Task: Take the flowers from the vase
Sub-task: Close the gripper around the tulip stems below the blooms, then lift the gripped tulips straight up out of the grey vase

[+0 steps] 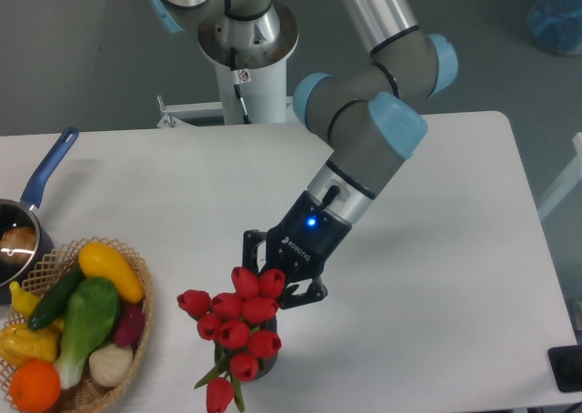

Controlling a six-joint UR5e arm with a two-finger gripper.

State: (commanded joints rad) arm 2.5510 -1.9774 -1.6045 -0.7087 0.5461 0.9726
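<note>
While the arm reaches down from the far side, the gripper sits at the top of the flowers, its dark fingers drawn in close against the upper red heads; whether they truly pinch the bunch cannot be told, since the tips are hidden among the blooms; a blue light glows on the wrist above; the flowers stand in the vase, of which only a dark sliver shows beneath the heads, near the front edge of the table, about midway along it; one red head droops below the rest toward that edge, with green leaves beside it; the table is white and matt, with a rounded far right corner; at its front left corner a basket holds fruit and vegetables, and just behind it, at the left edge, lies a saucepan with a blue handle pointing away; beyond the far edge the arm's white pedestal stands on a grey floor; something blue lies at the upper right of the room.
</note>
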